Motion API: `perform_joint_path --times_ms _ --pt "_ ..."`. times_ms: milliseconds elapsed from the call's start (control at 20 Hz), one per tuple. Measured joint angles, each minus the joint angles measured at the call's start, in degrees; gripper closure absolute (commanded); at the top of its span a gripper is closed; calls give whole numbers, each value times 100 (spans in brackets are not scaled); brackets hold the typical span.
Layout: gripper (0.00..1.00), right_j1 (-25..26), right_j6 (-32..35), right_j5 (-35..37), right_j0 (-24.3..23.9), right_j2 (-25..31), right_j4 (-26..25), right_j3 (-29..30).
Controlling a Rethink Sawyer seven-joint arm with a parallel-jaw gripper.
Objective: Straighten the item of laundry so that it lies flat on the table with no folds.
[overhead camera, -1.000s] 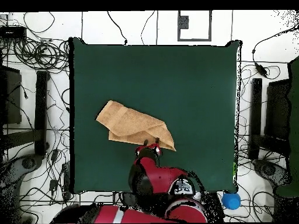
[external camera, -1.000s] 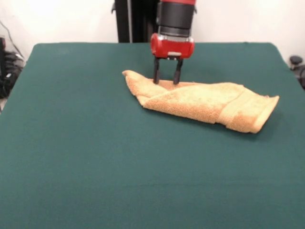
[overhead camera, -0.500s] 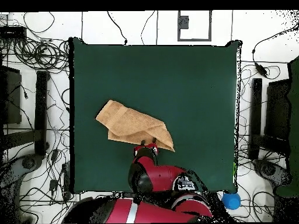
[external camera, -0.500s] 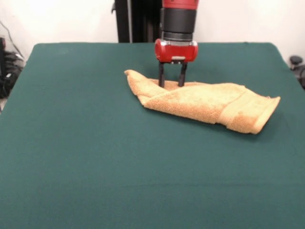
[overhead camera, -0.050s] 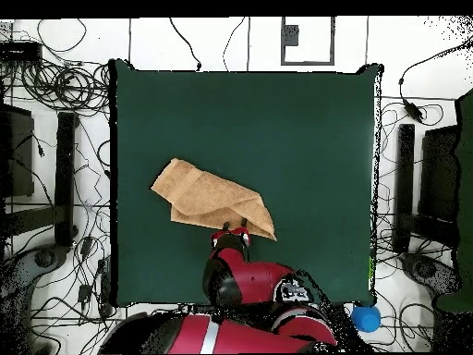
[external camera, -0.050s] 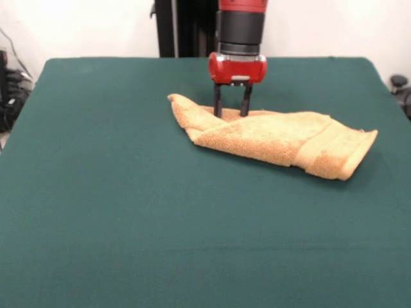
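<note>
The item of laundry (external camera, -0.050s: 276,140) (overhead camera, -0.050s: 211,199) is an orange-tan towel lying folded over on the dark green table (external camera, -0.050s: 128,212) (overhead camera, -0.050s: 305,129), with a thick folded layer on top and a smoother band at its right end in the front view. My gripper (external camera, -0.050s: 230,115) (overhead camera, -0.050s: 235,225) stands upright at the towel's far edge. It is open, its two dark fingers (external camera, -0.050s: 218,102) apart and their tips resting on the lower layer of cloth. Nothing is pinched between them.
Cables and equipment lie on the floor around the table in the overhead view. A blue ball (overhead camera, -0.050s: 366,318) sits off the table near the robot's base. Dark gear (external camera, -0.050s: 9,90) shows past the table's left edge in the front view.
In the first half second the gripper shifted slightly right in the front view and settled lower onto the towel's far edge. Since then nothing has moved.
</note>
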Motion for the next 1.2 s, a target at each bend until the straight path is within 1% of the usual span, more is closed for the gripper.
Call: perform_joint_path --times_ms 750,1200 --pt "0 1 0 2 8 0 -1 -7" --pt "0 45 0 -1 491 -196 102 -159"
